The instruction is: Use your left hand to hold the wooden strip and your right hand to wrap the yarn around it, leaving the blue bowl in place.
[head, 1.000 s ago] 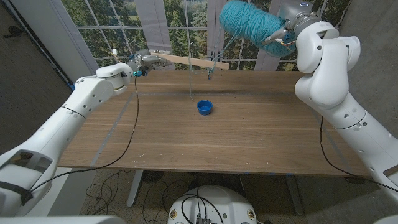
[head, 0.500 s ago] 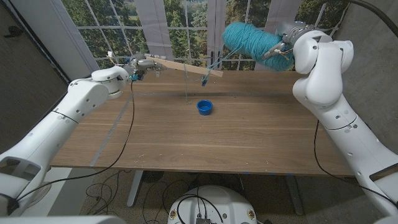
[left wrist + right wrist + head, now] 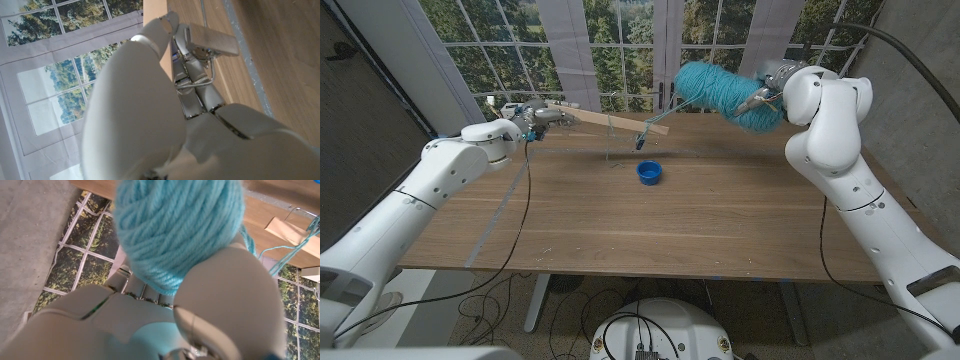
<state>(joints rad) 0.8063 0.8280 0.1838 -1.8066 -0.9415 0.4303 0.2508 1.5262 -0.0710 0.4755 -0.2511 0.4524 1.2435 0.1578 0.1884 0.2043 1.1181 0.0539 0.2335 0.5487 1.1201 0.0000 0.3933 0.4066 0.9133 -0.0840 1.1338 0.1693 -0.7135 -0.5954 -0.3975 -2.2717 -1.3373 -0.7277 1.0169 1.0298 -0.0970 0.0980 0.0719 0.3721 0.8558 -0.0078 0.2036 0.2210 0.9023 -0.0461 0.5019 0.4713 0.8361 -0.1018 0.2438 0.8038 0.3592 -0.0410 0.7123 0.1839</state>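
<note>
Lowering yarn (image 3: 720, 88) toward strip (image 3: 610, 118)

Before me lies a wooden table (image 3: 650, 225), its brown top with lengthwise grain. A black cable (image 3: 523, 205) runs across its left portion and drops over the near edge. Beyond the far edge stands a backdrop (image 3: 620, 40) printed with white-framed window panes and green trees; pale vertical strips divide it. A dark grey panel (image 3: 370, 90) flanks my left, a grey wall (image 3: 920, 60) my right.
</note>
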